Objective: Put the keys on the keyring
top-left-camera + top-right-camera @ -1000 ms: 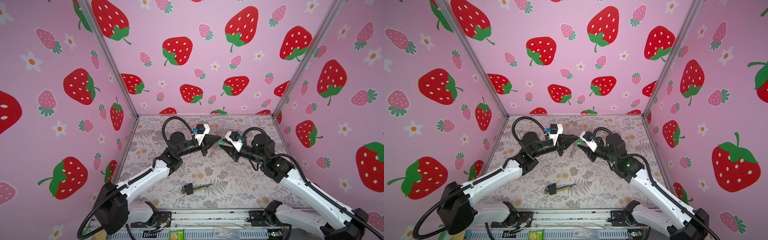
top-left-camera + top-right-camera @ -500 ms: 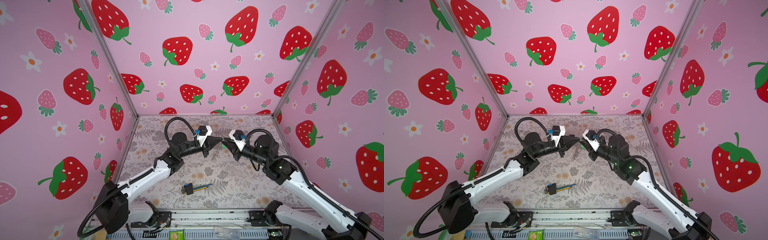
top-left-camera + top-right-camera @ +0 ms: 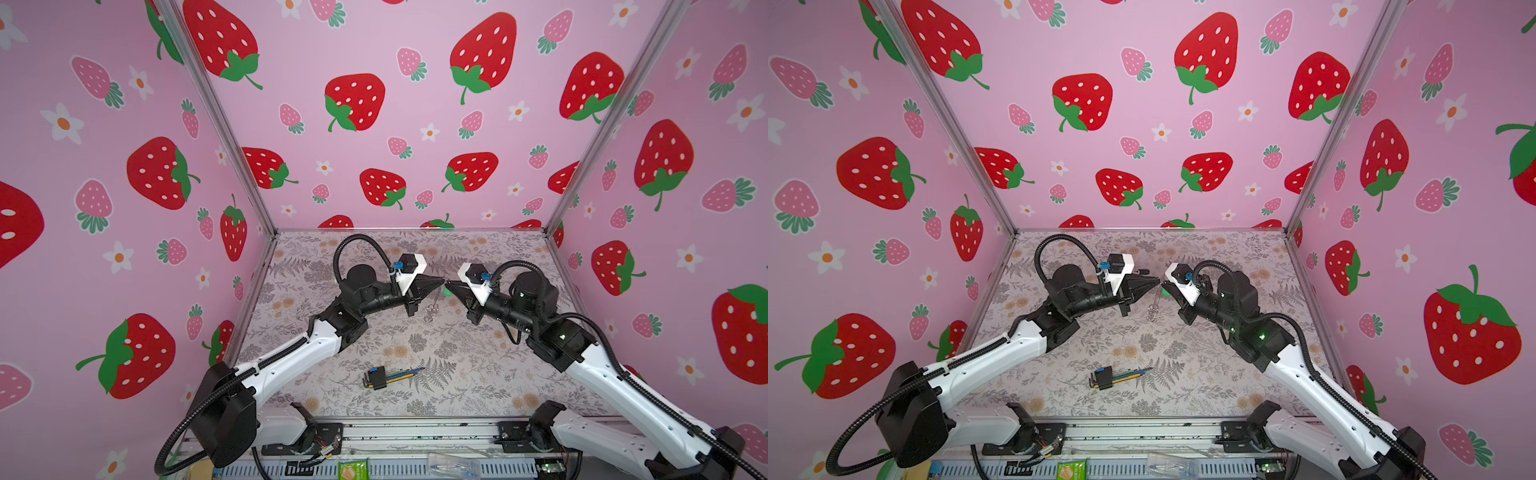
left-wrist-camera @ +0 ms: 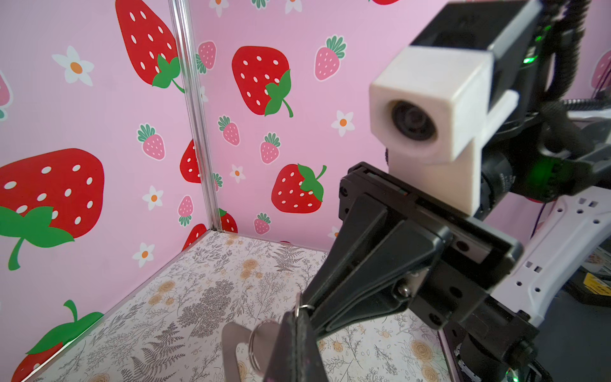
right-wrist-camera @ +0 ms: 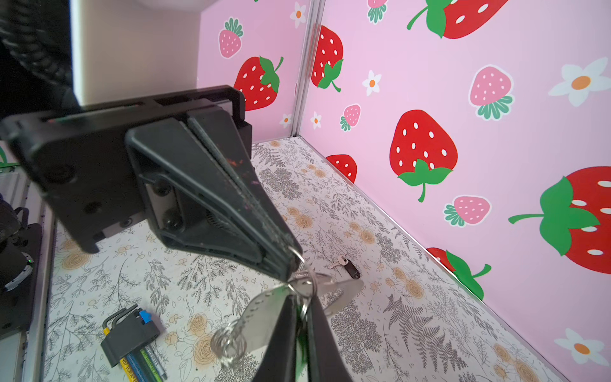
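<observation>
Your left fingers (image 5: 231,211) clench the keyring (image 5: 305,286); right fingers (image 5: 284,337) grasp the green-tagged key (image 3: 446,292); black-tagged key (image 5: 348,267) lies on worktop (image 5: 380,297).

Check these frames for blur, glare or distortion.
In both top views: even light, faint shadows, wall posts splayed by the wide lens. Left wrist view: the near rings are blurred. Right wrist view: rings soft too, black-tagged key sharper.

The keyring (image 3: 432,308) hangs in mid-air, silvery rings dangling, with the green-tagged key (image 3: 447,292) just beside it. The black-tagged key (image 5: 345,266) lies flat on the table (image 5: 380,317) near the wall (image 5: 463,139).
</observation>
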You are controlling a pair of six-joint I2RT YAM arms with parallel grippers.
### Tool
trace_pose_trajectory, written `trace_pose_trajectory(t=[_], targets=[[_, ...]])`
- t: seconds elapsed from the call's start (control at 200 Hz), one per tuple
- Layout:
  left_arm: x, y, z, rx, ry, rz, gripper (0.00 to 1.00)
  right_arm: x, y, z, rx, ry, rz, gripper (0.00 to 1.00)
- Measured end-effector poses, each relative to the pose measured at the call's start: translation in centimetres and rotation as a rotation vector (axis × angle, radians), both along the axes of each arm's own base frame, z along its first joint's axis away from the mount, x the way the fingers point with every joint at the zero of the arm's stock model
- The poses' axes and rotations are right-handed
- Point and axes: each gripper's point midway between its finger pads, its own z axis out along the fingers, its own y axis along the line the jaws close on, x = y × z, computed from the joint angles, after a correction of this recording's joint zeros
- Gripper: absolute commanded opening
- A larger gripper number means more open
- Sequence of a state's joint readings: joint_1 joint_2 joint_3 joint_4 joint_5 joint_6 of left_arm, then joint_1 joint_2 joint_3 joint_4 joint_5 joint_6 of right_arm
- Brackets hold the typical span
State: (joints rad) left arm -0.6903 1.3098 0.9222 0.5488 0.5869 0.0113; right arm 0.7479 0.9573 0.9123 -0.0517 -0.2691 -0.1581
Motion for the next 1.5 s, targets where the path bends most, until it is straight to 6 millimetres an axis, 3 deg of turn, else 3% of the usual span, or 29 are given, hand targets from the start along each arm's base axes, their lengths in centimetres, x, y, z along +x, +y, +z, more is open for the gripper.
trace_pose_trajectory(t=[0.105,0.29,0.69,1.116,1.501], targets=[[0.0,0.0,-0.2,0.009,0.002,0.001,0.0,0.0,0.0,0.0,-0.005,-0.004,-0.002,0.23],[0.0,0.0,-0.8,0.028,0.014,0.001,0.0,0.1,-0.1,-0.3,-0.018,-0.003,-0.008,0.16],[0.1,0.0,-0.6,0.031,0.012,0.001,0.0,0.2,0.0,-0.9,-0.036,0.008,-0.003,0.21],[0.1,0.0,-0.6,0.033,0.008,0.002,0.0,0.3,0.2,-1.6,-0.052,0.024,0.002,0.05],[0.1,0.1,-1.2,0.081,0.003,0.008,0.0,0.3,-0.5,-0.9,-0.044,0.002,-0.026,0.0]])
